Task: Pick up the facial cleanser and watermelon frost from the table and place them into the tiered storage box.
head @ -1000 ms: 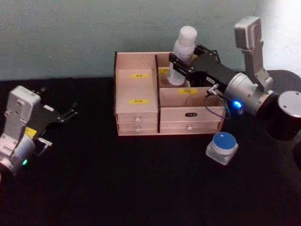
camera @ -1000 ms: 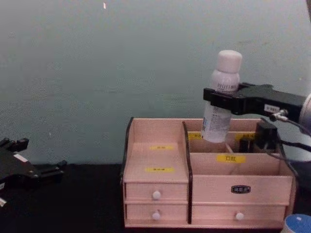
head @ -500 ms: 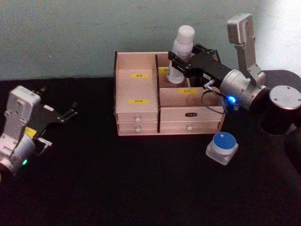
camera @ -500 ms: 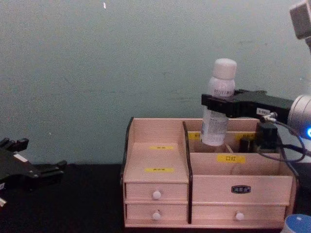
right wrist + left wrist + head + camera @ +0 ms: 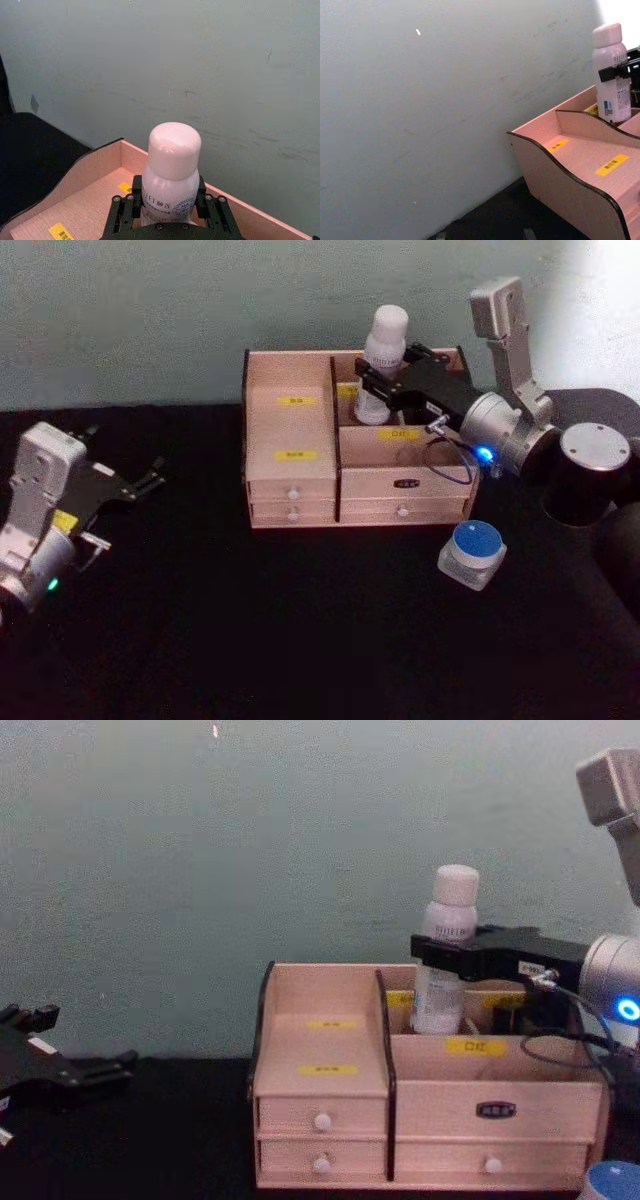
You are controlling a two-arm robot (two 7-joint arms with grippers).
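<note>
The facial cleanser (image 5: 384, 360), a tall white bottle with a rounded cap, stands upright in the back compartment of the tiered storage box (image 5: 300, 485), its lower end below the box wall. My right gripper (image 5: 378, 383) is shut on the bottle's body, seen too in the chest view as facial cleanser (image 5: 445, 955) and right gripper (image 5: 440, 955), and in the right wrist view as facial cleanser (image 5: 171, 172). The watermelon frost (image 5: 472, 553), a squat clear jar with a blue lid, sits on the table in front of the box's right corner. My left gripper (image 5: 150, 482) rests open at the far left.
The tiered storage box (image 5: 330, 1105) has small drawers with white knobs and yellow labels, and backs onto a grey-green wall. Black tabletop spreads in front of the box and toward the left arm. The left wrist view looks along the box's curved side panel (image 5: 560, 170).
My right gripper has lowered the facial cleanser into the box's back compartment; it was hanging higher a second ago. The left arm and the jar have stayed put.
</note>
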